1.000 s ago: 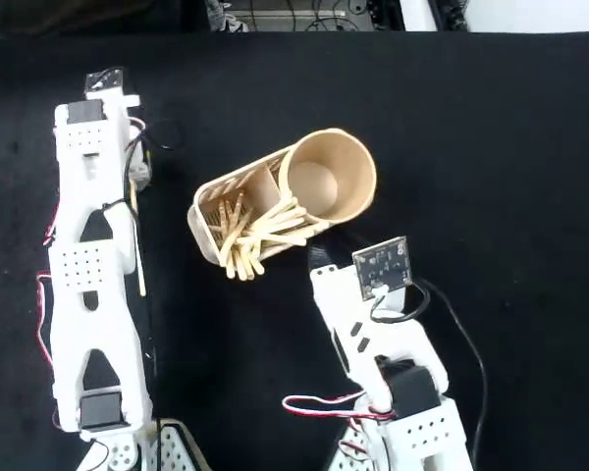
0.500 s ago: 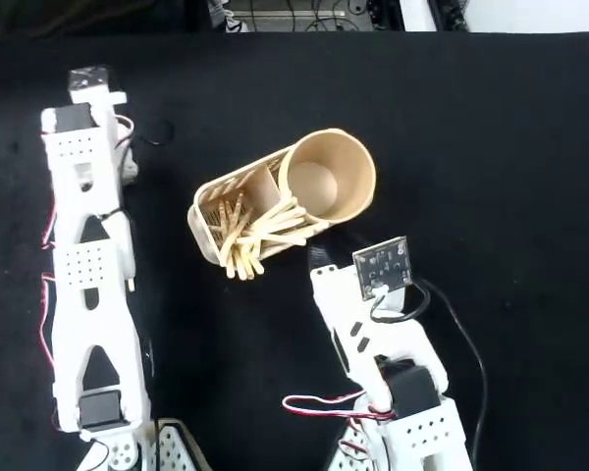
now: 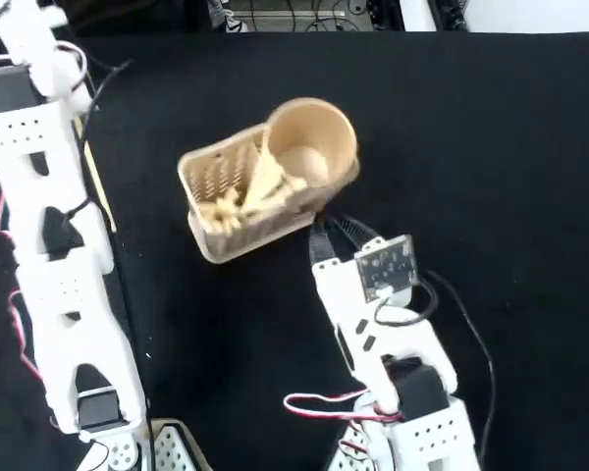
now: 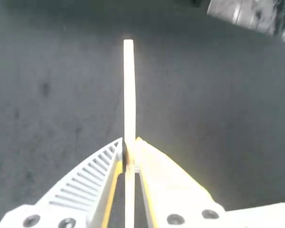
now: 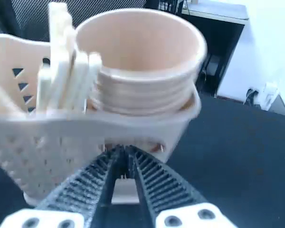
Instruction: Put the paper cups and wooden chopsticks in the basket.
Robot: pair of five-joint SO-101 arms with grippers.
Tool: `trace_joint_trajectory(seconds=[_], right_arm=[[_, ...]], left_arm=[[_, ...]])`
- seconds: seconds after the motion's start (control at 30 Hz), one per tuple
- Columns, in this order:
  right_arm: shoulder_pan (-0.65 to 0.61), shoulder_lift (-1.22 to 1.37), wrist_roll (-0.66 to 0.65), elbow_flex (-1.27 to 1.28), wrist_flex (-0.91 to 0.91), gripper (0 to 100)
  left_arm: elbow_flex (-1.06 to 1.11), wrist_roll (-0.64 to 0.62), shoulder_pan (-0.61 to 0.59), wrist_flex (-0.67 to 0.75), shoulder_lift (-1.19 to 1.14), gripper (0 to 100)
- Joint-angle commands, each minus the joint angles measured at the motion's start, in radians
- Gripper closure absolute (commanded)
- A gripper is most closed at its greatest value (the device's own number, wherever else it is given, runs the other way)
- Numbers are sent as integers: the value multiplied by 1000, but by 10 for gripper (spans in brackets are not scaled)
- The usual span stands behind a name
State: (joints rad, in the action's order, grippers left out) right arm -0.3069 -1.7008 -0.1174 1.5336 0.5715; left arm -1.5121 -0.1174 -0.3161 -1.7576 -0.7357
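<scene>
Wooden chopstick (image 4: 128,90) is pinched tight in your left gripper (image 4: 128,145); in the high view its long axis runs about 11 to 5 o'clock. The basket (image 3: 208,177), with the paper cups (image 3: 309,147) inside, lies toward 3 o'clock from it, well apart. Your right gripper (image 5: 122,154) is closed on the basket wall.

One cream plastic basket (image 3: 204,186), one nested stack of tan paper cups (image 3: 312,147), many pale wooden chopsticks (image 3: 261,183), one separate chopstick (image 4: 128,90).
</scene>
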Motion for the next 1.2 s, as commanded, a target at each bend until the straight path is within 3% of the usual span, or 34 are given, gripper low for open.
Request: trace_joint_trajectory(seconds=[0.0, 0.13, 0.37, 0.6, 0.8, 1.0, 1.17], right_arm=[[-12, 249, -6, -216, -23, 987], [-14, 398, -6, -288, -25, 987], [-14, 361, -6, -249, -26, 987], [-8, 343, -6, -229, -5, 987], [-8, 338, -6, -226, 87, 987], [-8, 341, -6, -219, 149, 987], [-8, 337, -6, -168, 130, 987]], left_arm=[[111, -9, -7, -6, 287, 972], [297, -3, -7, -5, 486, 972], [503, -8, 8, -2, 766, 971], [524, -11, 211, 3, 1062, 971], [659, -26, 351, 227, 1177, 972], [987, -120, 348, 509, 1220, 973], [1285, -120, 349, 723, 1452, 973]])
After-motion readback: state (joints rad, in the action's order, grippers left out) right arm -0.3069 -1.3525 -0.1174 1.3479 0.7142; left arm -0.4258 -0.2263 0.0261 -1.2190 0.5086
